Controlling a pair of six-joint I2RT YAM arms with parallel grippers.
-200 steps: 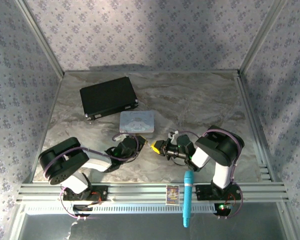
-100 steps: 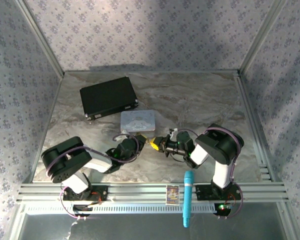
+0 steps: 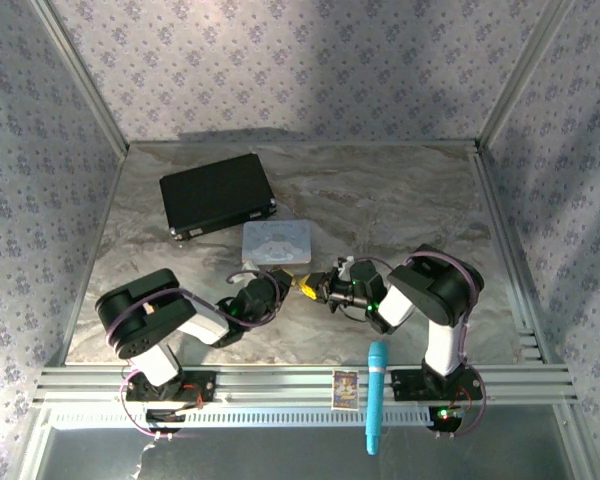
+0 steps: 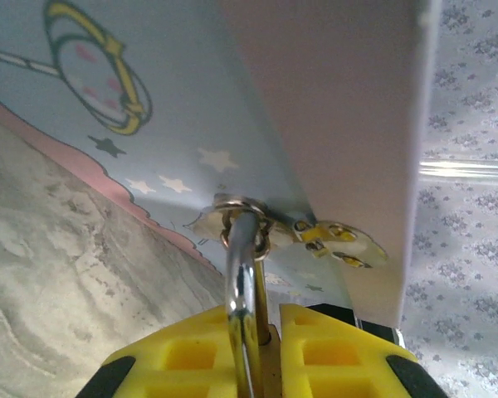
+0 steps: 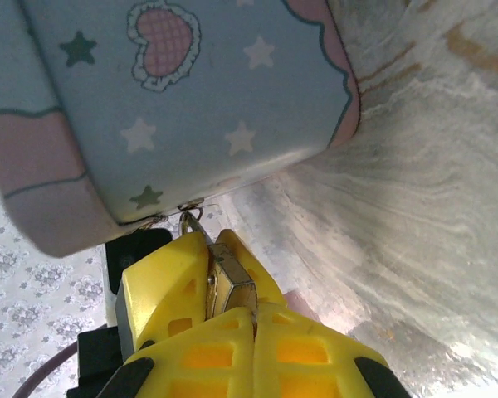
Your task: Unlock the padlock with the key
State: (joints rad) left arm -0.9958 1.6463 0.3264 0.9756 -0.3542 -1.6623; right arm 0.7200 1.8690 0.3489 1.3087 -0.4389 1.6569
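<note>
The left pincer (image 4: pixel 261 336) pinches the padlock (image 5: pixel 227 286) by its brass body, the silver shackle (image 4: pixel 241 265) hanging through the hasp (image 4: pixel 315 236) on the pastel tin (image 4: pixel 133 157) resting on the counter (image 4: pixel 58 274). The right pincer (image 5: pixel 253 323) is pressed together, its yellow tips just beside the padlock's body at the tin's corner

Floral-papered walls (image 3: pixel 280 60) around a grey marbled tabletop (image 3: pixel 390 195), aluminium rails (image 3: pixel 270 381) at its near edge.

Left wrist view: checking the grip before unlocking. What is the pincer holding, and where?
The padlock: the left pincer clamps the brass body, just below the shackle.
</note>
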